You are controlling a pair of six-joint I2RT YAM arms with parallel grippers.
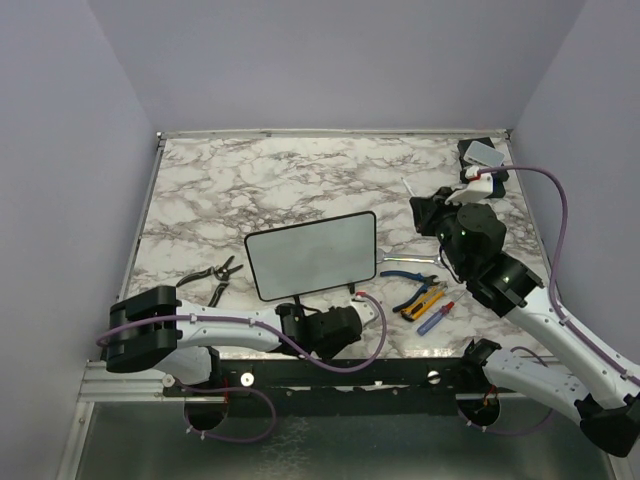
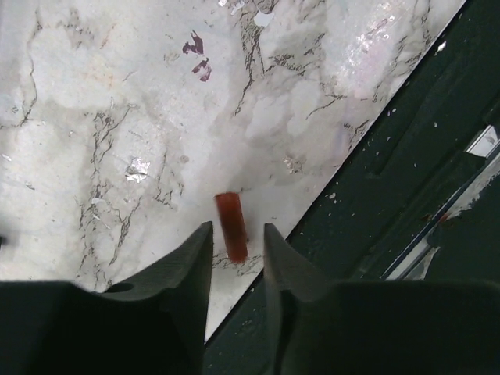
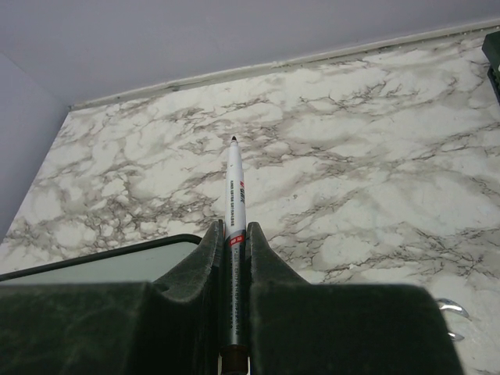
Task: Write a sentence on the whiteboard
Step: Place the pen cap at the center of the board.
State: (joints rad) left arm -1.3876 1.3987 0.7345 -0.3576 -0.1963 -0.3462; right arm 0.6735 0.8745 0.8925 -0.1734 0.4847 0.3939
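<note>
Marble-patterned desk (image 1: pixel 250 180) carries the whiteboard (image 1: pixel 312 255), which stands propped up near the middle. Your left tool (image 2: pixel 237 227) is at the board's near edge, pointing down at the desk's front rim. Its jaws are parted a little and grip nothing. A small red cap (image 2: pixel 231 226) lies on the marble in the gap between the fingertips, with a sliver of stone showing on either side. Your right tool (image 3: pixel 232 234), to the right of the board, is clamped tight on a white marker (image 3: pixel 234 176), whose dark tip points away over the desk.
</note>
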